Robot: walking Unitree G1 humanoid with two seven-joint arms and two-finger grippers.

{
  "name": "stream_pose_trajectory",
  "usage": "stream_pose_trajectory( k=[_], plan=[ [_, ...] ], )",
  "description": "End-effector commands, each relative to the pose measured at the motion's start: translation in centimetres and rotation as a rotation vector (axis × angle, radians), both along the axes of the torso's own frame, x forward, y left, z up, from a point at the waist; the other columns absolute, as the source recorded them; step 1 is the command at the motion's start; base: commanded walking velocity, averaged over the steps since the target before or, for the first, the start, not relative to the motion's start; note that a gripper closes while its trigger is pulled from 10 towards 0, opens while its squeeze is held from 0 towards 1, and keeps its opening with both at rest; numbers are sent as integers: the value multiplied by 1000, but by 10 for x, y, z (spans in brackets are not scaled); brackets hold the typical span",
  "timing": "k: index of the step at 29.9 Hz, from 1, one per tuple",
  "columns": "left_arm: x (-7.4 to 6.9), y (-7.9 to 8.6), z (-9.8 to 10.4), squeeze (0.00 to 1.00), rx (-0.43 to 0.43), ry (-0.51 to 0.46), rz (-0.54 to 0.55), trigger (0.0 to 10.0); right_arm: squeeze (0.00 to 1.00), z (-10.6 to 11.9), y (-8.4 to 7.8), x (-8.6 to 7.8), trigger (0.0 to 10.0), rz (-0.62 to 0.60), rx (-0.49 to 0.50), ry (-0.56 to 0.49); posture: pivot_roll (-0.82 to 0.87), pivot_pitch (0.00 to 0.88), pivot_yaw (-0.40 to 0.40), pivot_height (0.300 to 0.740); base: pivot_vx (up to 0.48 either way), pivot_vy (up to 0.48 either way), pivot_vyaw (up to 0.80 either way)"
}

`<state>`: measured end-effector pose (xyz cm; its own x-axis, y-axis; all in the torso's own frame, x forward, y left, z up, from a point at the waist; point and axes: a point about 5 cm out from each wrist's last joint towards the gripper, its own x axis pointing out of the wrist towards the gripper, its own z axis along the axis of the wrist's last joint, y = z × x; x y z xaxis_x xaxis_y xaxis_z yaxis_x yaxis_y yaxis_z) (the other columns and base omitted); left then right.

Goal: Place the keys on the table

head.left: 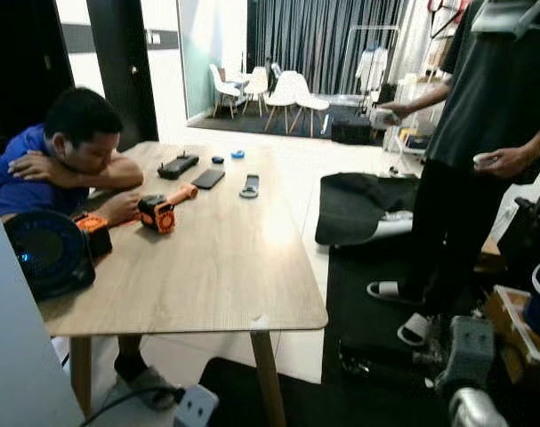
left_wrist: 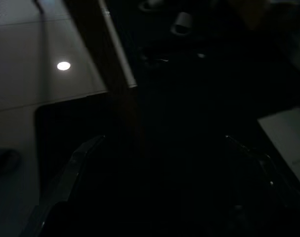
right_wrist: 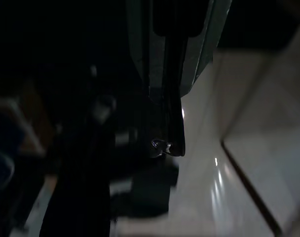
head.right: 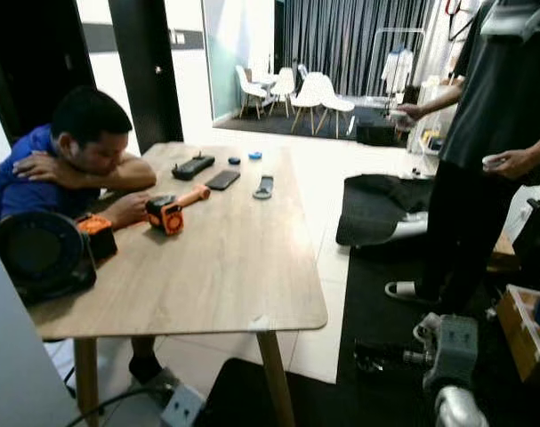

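Note:
My right gripper (head.left: 350, 358) hangs low at the right, beside and below the wooden table (head.left: 225, 267), over a dark mat. In the right wrist view its two black fingers (right_wrist: 173, 118) are pressed together, and a small shiny metal bit of the keys (right_wrist: 160, 144) shows at their tips. The rest of the keys is hidden in the dark. My left gripper (left_wrist: 163, 140) hangs idle in the shade near a table leg, its fingers spread apart with nothing between them.
A seated person (head.left: 69, 156) leans on the table's left side. An orange tool (head.left: 160, 212), a black speaker (head.left: 45, 253), a phone (head.left: 208, 179) and small items lie on top. Another person (head.left: 483, 151) stands to the right. Part of my left arm is low beside the table.

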<state>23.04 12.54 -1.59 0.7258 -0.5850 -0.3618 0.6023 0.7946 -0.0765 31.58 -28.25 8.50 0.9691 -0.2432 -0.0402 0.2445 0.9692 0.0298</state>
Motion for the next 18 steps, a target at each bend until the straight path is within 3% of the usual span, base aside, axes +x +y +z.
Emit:
stream_pose_trajectory(
  k=[1,8,10,14,17,18],
  plan=[
    [1,-1,2,0,33,11,-52,10000,0,15,3,12,10000,28,11,-23,65,6,-12,740,0,0,0],
    [9,-1,13,0,26,-7,-73,10000,0,45,25,40,10000,167,42,-55,68,7,-11,740,0,0,0],
    [15,2,17,0,76,-17,-70,10000,0,56,40,55,10000,246,56,-35,66,17,-2,740,0,0,0],
    [22,7,20,0,122,-30,-28,10000,0,65,56,66,10000,314,67,-8,65,23,-2,740,0,0,0],
    [28,12,23,0,141,-41,20,10000,0,72,90,76,10000,475,63,34,65,32,-2,740,0,0,0],
    [28,12,23,0,141,-41,20,10000,0,72,90,76,10000,475,63,34,65,32,-2,740,0,0,0]
  ],
)
